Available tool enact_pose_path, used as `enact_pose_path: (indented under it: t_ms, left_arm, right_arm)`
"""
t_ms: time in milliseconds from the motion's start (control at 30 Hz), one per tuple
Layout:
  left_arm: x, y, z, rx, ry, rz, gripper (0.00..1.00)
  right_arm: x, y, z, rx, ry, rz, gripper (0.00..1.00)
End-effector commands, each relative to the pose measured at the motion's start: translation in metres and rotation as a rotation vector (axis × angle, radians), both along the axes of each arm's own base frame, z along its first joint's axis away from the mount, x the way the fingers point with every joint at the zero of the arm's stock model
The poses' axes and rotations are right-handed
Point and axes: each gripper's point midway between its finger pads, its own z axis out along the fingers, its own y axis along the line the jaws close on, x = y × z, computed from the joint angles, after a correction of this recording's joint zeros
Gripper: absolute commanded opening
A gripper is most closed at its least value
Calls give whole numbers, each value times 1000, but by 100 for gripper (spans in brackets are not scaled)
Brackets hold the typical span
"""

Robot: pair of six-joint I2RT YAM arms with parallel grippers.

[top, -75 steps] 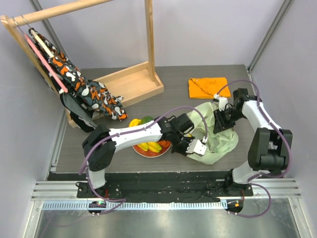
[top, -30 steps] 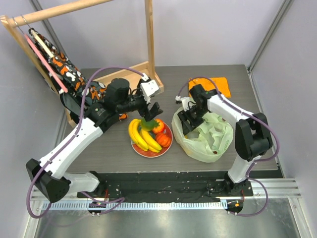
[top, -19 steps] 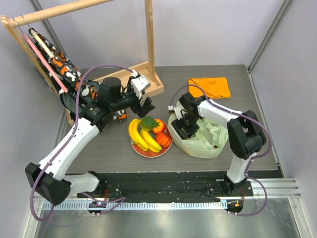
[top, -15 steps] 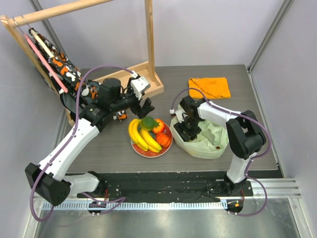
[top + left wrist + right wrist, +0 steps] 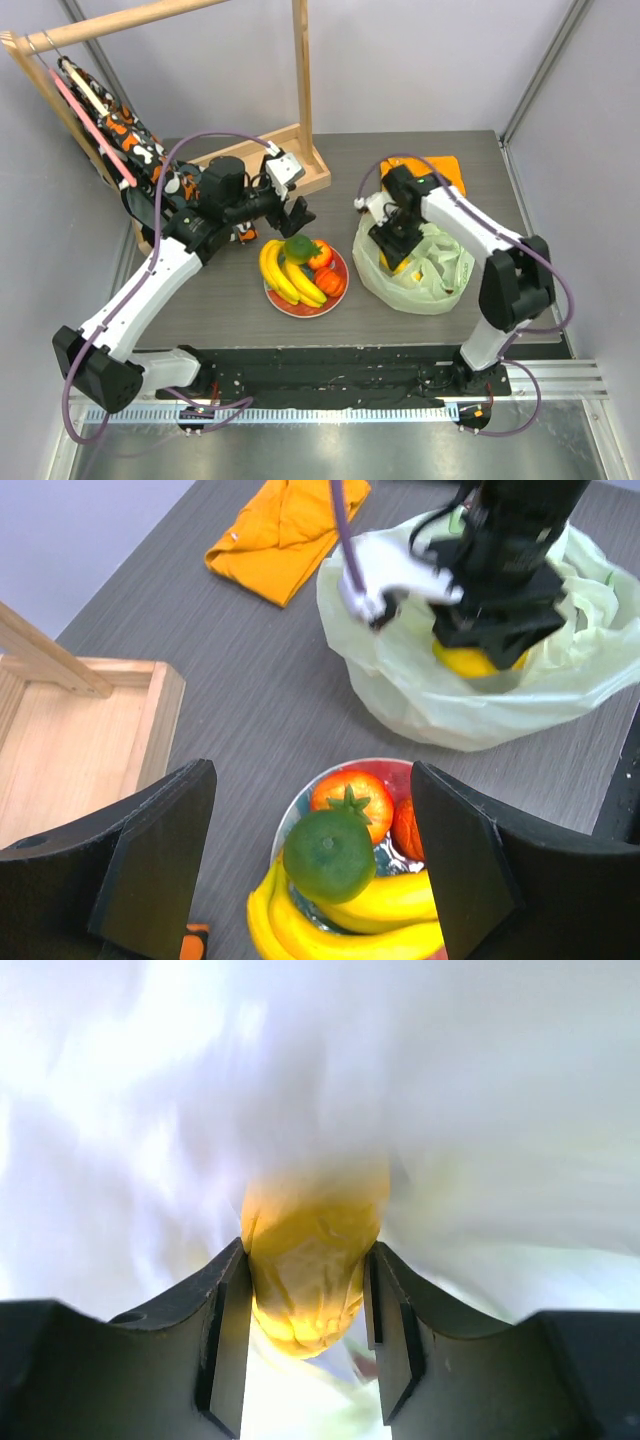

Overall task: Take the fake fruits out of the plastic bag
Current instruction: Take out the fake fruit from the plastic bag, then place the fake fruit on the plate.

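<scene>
- My right hand [image 5: 396, 243] is down inside the plastic bag [image 5: 440, 285], fingers pinching a yellow fruit [image 5: 310, 1250]. Each finger presses one flank of it.
- The fruit's longer side seems to run along my fingers, out past the tips, so I hold it across its narrow waist.
- Its skin looks crinkled from the wrist. I cannot tell whether a fold of the bag is caught in the pinch.
- What matters most: the bag's walls stand all round this hand, and the only free way is up, back along my wrist. I judge the fruit must rise clear of the rim before it goes sideways.
- The plate [image 5: 310, 313] lies to the left of this hand, just beyond the bag's near wall. It already carries bananas [image 5: 283, 275], a green fruit [image 5: 328, 855] and small orange-red ones.
- My left hand [image 5: 293, 213] hangs spread wide and empty, with the plate just below and ahead of its fingers. It is nearer the plate, but apart from the bag.
- A risk, I think: the thin bag could lift along with the fruit.
</scene>
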Motion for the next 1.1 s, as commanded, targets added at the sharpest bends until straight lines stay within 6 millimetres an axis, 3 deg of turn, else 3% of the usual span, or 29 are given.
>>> enact_pose_path:
  t_ms: [0, 100, 133, 200, 367, 500, 533, 633, 733, 767, 900, 933, 967, 1067]
  left_arm:
    - [9, -12, 32, -79, -66, -28, 84]
    - [13, -15, 37, -90, -73, -28, 84]
    - [14, -16, 38, -90, -76, -29, 84]
    - [16, -15, 41, -93, -84, -21, 84]
    - [19, -12, 46, -99, -95, 4, 84]
    - [18, -4, 47, -96, -103, 38, 84]
    - [18, 0, 44, -92, -95, 51, 85]
    - [27, 23, 45, -103, -88, 177, 88]
    - [37, 57, 53, -134, -101, 332, 89]
    - [38, 65, 51, -139, -99, 367, 90]
    - [40, 109, 64, -201, -127, 497, 91]
    - [32, 115, 75, -220, -154, 498, 91]
    - [30, 121, 73, -221, -159, 511, 91]
    - [17, 147, 84, -229, -204, 562, 91]
  right_arm:
    - [4, -40, 52, 3, -98, -30, 27]
    - [16, -77, 55, -71, -147, -91, 27]
    - [21, -82, 58, -76, -163, -110, 27]
    - [37, -79, 86, 42, -215, -149, 27]
    - [50, -27, 177, 343, -367, -41, 28]
    - [23, 25, 212, 471, -398, 158, 29]
    - [9, 47, 213, 489, -380, 222, 29]
    - [-16, 82, 206, 547, -303, 302, 30]
    - [-31, 101, 180, 524, -239, 365, 30]
    - [-40, 116, 168, 501, -212, 428, 30]
    - [-36, 154, 143, 428, -231, 536, 30]
    - [-32, 164, 145, 414, -258, 565, 29]
    - [-29, 175, 132, 366, -262, 609, 29]
    - [-24, 196, 124, 293, -340, 703, 29]
